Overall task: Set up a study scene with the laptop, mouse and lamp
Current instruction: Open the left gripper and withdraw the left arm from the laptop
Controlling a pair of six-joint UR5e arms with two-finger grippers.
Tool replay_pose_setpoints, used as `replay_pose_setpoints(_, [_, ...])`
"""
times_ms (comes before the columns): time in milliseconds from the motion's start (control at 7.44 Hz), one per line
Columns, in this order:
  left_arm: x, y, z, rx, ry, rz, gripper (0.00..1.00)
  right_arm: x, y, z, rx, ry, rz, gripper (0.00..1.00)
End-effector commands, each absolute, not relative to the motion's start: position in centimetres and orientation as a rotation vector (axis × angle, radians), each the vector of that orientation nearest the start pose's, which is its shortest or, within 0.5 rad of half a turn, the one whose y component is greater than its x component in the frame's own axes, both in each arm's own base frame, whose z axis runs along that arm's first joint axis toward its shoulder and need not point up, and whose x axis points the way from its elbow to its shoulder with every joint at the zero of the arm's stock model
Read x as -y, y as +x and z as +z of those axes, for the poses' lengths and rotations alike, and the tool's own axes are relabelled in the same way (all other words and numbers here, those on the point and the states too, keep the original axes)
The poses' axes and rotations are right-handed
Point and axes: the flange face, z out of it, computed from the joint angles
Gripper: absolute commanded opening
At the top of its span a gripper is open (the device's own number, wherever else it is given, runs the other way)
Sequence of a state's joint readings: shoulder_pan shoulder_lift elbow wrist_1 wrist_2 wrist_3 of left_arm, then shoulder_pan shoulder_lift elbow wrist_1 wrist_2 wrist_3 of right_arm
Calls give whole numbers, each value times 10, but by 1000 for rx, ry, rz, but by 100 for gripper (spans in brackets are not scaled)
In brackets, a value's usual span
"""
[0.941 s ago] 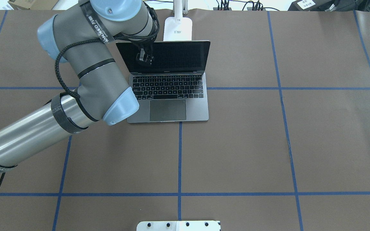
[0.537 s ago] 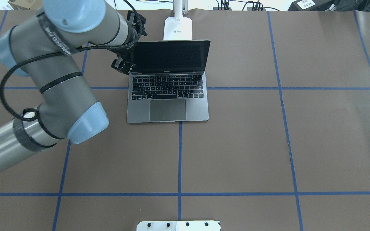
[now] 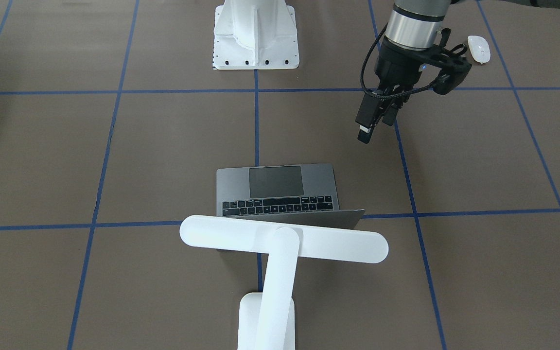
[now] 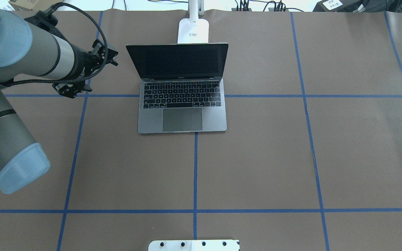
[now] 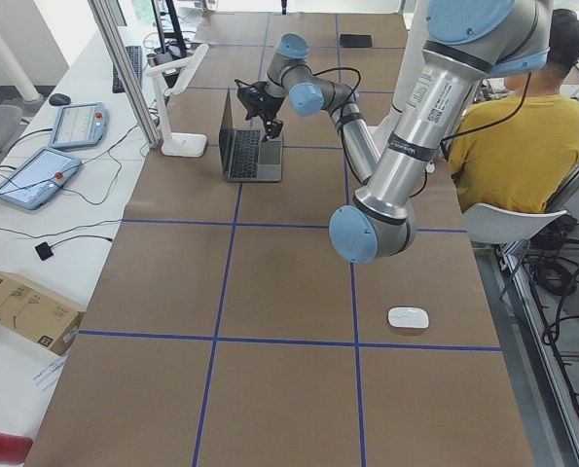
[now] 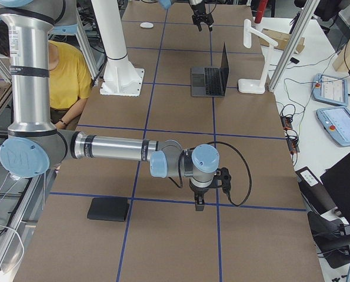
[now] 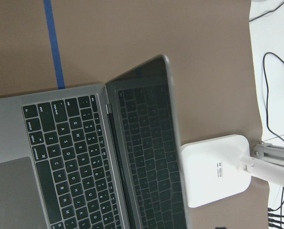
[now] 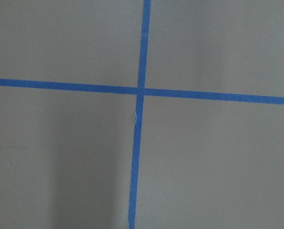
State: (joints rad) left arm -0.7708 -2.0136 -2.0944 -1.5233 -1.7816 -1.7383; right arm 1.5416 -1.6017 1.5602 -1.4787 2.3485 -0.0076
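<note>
The grey laptop (image 4: pixel 181 104) stands open at the table's far middle, its keys toward the robot. Just behind it is the white lamp (image 3: pixel 285 238), with its light bar over the lid and its base (image 4: pixel 193 31) at the table's far edge. The white mouse (image 3: pixel 479 48) lies near the robot's base on its left side, also seen in the exterior left view (image 5: pixel 408 318). My left gripper (image 3: pixel 375 129) hangs above the table to the left of the laptop, open and holding nothing. My right gripper (image 6: pixel 198 202) points down at bare table far to the right; whether it is open or shut I cannot tell.
A white ribbed pedestal (image 3: pixel 255 34) is bolted at the robot's side of the table. A thin black mat (image 6: pixel 108 208) lies near the right arm. A person in yellow (image 5: pixel 513 136) sits behind the robot. Blue tape lines grid the brown table (image 4: pixel 257 157).
My left gripper has drawn back from the laptop's screen and swung left, now well apart from it. The laptop stays open and has not shifted.
</note>
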Motion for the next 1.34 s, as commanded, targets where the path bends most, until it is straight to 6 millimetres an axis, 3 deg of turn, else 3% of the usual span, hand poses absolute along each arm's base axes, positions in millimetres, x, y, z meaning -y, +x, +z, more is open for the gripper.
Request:
replay_pose_setpoints(0, [439, 281, 260, -830, 197, -501, 100, 484, 49, 668, 780, 42, -54, 100])
replay_pose_setpoints(403, [428, 210, 334, -642, 320, -157, 100, 491, 49, 654, 780, 69, -62, 100])
replay_pose_setpoints(672, [432, 162, 370, -580, 321, -9, 100, 487, 49, 629, 783, 112, -76, 100])
replay_pose_setpoints(941, [455, 83, 417, -581, 297, 131, 100, 459, 50, 618, 784, 108, -36, 100])
replay_pose_setpoints(1209, [479, -14, 495, -636, 274, 253, 100, 424, 48, 621, 783, 91, -34, 100])
